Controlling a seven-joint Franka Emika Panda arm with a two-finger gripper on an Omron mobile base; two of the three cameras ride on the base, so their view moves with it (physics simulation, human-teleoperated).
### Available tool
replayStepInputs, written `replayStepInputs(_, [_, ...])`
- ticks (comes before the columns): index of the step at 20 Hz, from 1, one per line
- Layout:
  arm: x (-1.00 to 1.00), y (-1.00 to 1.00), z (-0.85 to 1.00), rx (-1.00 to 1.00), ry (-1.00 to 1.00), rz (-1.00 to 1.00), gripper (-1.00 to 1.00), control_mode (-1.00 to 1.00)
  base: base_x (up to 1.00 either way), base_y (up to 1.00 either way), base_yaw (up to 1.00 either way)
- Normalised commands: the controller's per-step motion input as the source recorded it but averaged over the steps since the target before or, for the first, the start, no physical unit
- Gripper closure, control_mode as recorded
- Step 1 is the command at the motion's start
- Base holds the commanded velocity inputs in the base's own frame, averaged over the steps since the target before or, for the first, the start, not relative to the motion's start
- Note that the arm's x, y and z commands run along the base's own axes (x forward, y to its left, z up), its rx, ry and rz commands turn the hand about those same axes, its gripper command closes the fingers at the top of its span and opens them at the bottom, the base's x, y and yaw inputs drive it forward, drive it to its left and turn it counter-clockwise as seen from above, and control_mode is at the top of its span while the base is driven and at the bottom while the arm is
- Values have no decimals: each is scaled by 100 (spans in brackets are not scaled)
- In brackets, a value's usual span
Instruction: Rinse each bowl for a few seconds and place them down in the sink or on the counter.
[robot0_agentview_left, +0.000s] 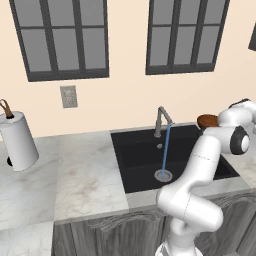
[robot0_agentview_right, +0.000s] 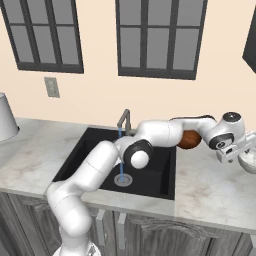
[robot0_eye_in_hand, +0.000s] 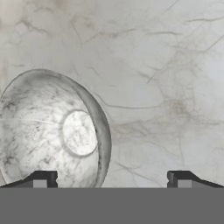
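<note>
**Open hand above a pale bowl, tap running**

Fingertips of the hand (robot0_eye_in_hand: 111, 179) stand wide apart and grasp nothing, hovering over the marble bench (robot0_eye_in_hand: 175, 65) right of the sink (robot0_agentview_left: 145, 160). Just beside the hand lies one pale, marble-patterned bowl (robot0_eye_in_hand: 52, 131). One reddish-brown bowl (robot0_agentview_right: 190, 140) sits on the bench at the sink's far right corner, partly hidden by the arm. Water falls from the single grey tap (robot0_agentview_left: 161, 120) to the drain. Judged from this, no bowl is under the stream and the rinsing remains to be done. Count: two bowls, one sink, one tap, one paper towel roll (robot0_agentview_left: 17, 142).
</note>
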Motion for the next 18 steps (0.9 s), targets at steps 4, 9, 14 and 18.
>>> replayStepInputs(4, [5,0,-14,3,1,0,-100,-100,0,0,0])
replayStepInputs(9, [10,-1,-6,1,0,0,-100,-100,0,0,0])
replayStepInputs(14, [6,-6,4,0,-1,0,-100,-100,0,0,0])
replayStepInputs(18, [0,0,3,0,-2,0,-100,-100,0,0,0])
